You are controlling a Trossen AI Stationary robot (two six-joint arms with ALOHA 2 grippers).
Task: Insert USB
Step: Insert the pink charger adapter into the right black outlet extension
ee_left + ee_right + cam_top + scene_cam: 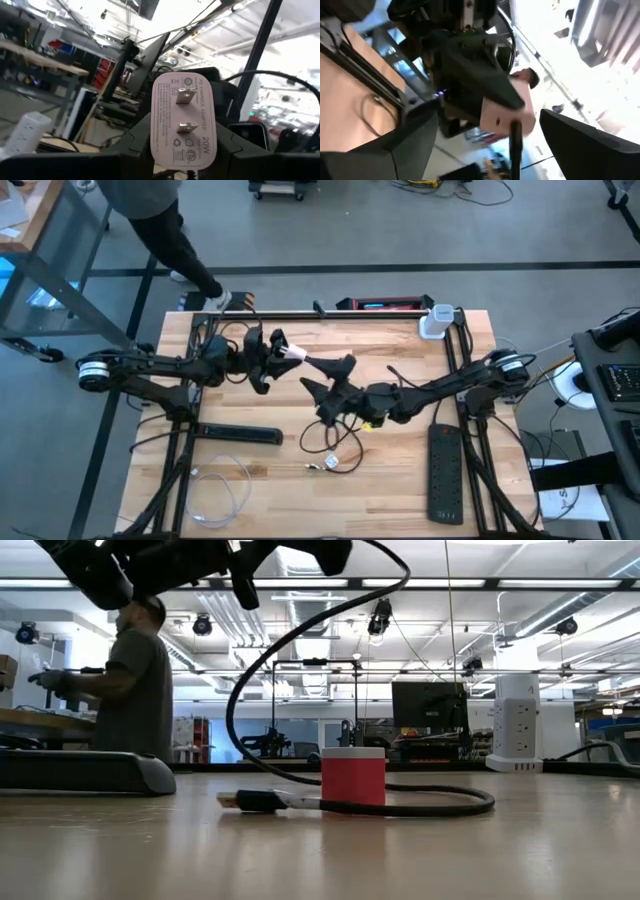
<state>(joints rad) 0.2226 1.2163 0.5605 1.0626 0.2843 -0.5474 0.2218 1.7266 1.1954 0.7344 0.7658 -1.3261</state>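
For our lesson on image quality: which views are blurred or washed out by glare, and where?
Right wrist view: motion-blurred throughout, the white charger smeared. Left wrist view: the 20W power adapter is sharp, but the bright ceiling behind washes out. Low view: the near table is soft, with ceiling lights reflecting in it. High view: evenly lit.

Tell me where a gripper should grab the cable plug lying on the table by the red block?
Probably on the dark plug housing, coming down from above, fingers closing across its sides. It lies flat, its gold tip pointing away from the red block; that tip should stay bare for inserting, and the cable behind would likely flex.
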